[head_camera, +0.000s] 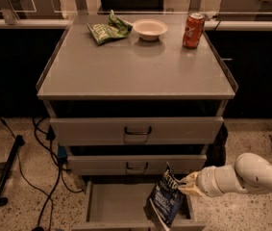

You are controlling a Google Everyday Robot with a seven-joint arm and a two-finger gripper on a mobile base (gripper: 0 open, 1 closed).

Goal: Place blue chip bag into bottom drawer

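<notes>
Blue chip bag (166,198) hangs from the tool (186,183), which pinches its top edge, over the open bottom drawer's (116,203) right side. Best move it inward, clear of the front lip, then lower and let go.

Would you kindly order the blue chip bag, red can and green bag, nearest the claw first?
Claw, low right at the bottom drawer:
1. blue chip bag, in its grip
2. red can, cabinet top, back right
3. green bag, cabinet top, back left
</notes>
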